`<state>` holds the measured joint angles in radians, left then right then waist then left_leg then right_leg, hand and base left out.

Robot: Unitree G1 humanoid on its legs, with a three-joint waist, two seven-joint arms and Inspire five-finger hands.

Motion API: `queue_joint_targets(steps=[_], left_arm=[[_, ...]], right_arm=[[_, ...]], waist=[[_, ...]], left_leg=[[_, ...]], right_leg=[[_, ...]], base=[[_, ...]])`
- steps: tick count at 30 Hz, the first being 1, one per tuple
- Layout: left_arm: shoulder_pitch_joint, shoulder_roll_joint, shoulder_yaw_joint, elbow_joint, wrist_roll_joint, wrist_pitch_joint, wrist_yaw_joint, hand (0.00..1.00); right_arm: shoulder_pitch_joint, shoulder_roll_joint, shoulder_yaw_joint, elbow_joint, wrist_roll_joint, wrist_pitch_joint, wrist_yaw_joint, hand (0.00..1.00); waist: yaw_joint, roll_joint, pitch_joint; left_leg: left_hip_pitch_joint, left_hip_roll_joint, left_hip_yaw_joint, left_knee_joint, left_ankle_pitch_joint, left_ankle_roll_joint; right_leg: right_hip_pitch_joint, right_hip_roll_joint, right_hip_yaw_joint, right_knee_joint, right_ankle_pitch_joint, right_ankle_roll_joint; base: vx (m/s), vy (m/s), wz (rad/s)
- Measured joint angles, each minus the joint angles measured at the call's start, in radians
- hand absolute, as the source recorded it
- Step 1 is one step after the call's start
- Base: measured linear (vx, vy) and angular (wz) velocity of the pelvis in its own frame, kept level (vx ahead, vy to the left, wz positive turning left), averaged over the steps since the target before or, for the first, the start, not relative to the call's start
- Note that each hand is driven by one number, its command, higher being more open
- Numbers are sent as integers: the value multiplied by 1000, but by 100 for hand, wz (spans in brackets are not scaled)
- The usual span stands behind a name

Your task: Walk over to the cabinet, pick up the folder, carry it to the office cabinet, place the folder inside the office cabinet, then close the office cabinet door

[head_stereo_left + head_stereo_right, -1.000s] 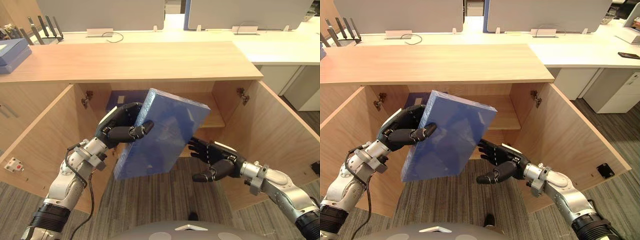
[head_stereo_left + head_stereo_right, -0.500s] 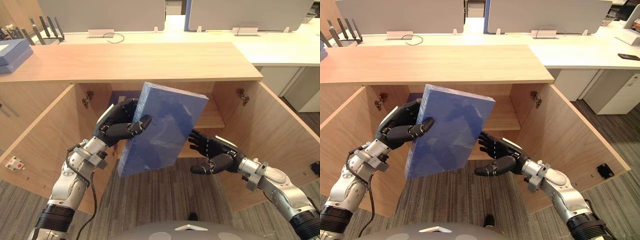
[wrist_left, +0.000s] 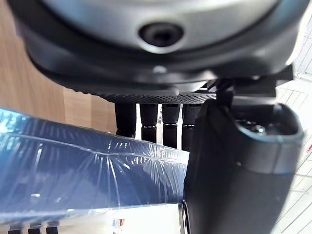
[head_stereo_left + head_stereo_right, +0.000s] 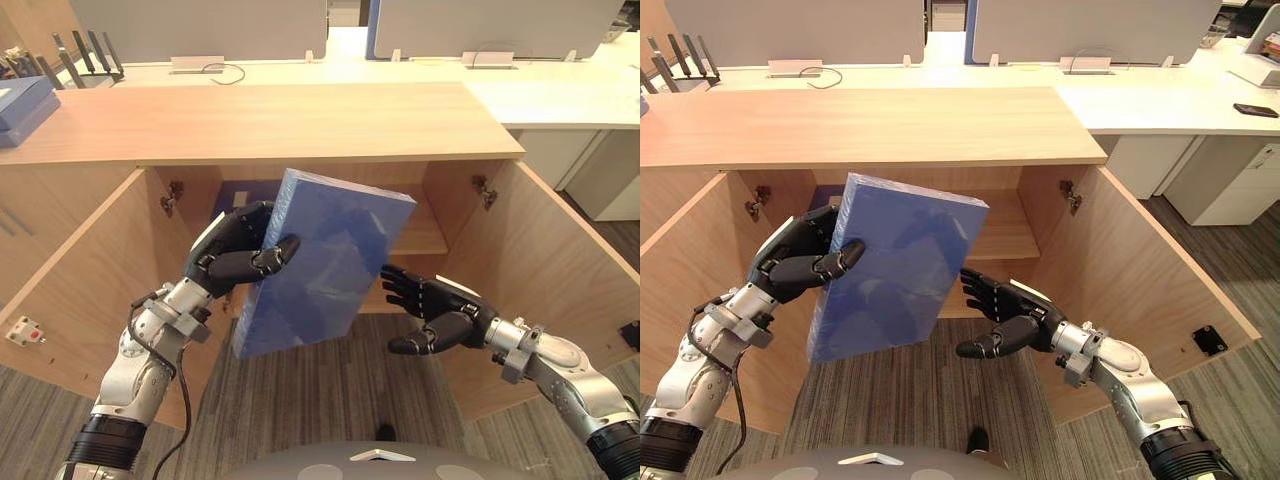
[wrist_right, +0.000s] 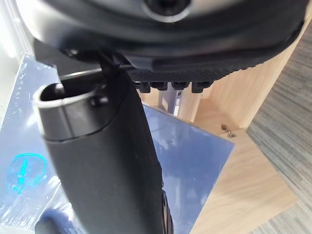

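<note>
- The left robot hand clamped the blue folder by its left edge.
- It hung tilted before the open office cabinet.
- The right robot hand, fingers spread, hovered just beside it.

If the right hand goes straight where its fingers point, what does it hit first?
Probably the blue folder, gripped by the left hand: the open right hand points at its right edge. Depth is unclear, so it might pass behind it.

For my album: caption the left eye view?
Left hand holds a blue folder before the open cabinet, right hand open beside it.
</note>
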<state>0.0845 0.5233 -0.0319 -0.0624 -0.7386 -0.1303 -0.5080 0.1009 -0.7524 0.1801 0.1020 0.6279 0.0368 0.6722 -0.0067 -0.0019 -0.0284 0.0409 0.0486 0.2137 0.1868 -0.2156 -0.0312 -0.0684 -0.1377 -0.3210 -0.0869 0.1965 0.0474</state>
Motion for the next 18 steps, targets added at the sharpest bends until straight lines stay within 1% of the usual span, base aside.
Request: queue_joint_targets(steps=[4,9,18], left_arm=[[6,0,3,-5,-1,0,-6,0],[6,0,4,-26,-2,0,-18,0],[38,-4,5,-27,-3,2,-19,0]], right_arm=[[0,-6,-20,18,5,0,-1,100],[0,-43,-27,18,5,0,-1,100],[-48,-43,-46,18,5,-3,-4,100]], waist=[[2,0,2],[3,1,6],[2,1,12]], left_leg=[[0,0,0,0,-1,0],[-1,0,-2,0,-2,1],[-5,0,-6,1,-2,1]], right_leg=[[0,0,0,0,0,0],[0,0,-1,0,-1,0],[-2,-1,-4,0,-2,-1]], base=[[0,0,0],[0,0,0],[0,0,1]])
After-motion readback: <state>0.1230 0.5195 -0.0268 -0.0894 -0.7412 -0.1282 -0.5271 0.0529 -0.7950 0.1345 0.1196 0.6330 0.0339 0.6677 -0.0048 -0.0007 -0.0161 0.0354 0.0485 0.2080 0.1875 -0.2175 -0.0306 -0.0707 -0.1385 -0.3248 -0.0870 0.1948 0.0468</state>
